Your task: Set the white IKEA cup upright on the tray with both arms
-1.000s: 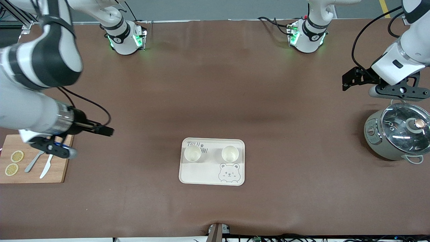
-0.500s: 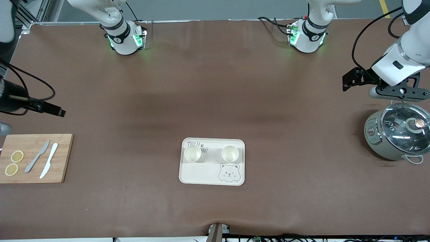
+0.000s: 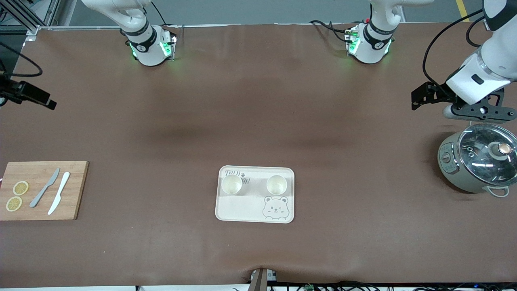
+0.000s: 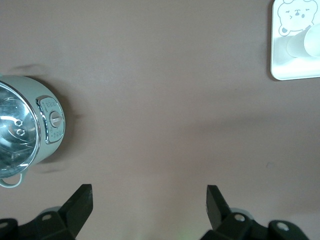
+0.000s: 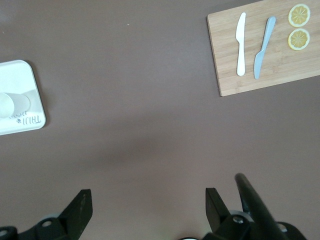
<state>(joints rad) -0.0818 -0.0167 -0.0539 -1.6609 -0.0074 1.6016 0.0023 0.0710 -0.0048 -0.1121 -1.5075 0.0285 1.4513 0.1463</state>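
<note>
1. Brown matte surface (image 3: 258,121) runs across the whole front view, with both arm bases standing along its top edge.
2. Left tool (image 4: 149,200) is up in the air over bare surface at the left arm's end, just beside the grey-green pot. Its fingers (image 4: 80,202) are spread wide and grip nothing.
3. Right tool (image 5: 147,200) hangs over bare surface at the right arm's end. It's released too, with its fingers (image 5: 82,202) wide apart and nothing between them. In the front view only a black bit of that arm shows at the edge.
4. Moving outward, the pot (image 3: 476,161) with its glass lid sits at the left arm's end, nearer the front camera than the left arm's wrist.
5. Wooden cutting board (image 3: 40,190) sits at the right arm's end, carrying a grey knife (image 3: 44,193), a white knife (image 3: 59,198) and two lemon slices (image 3: 17,196).
6. Cream tray (image 3: 255,210) with the bear face lies mid-surface, well apart from both tools.
7. Two white cups (image 3: 232,184) stand upright on the tray, side by side, along its edge farther from the front camera.
</note>
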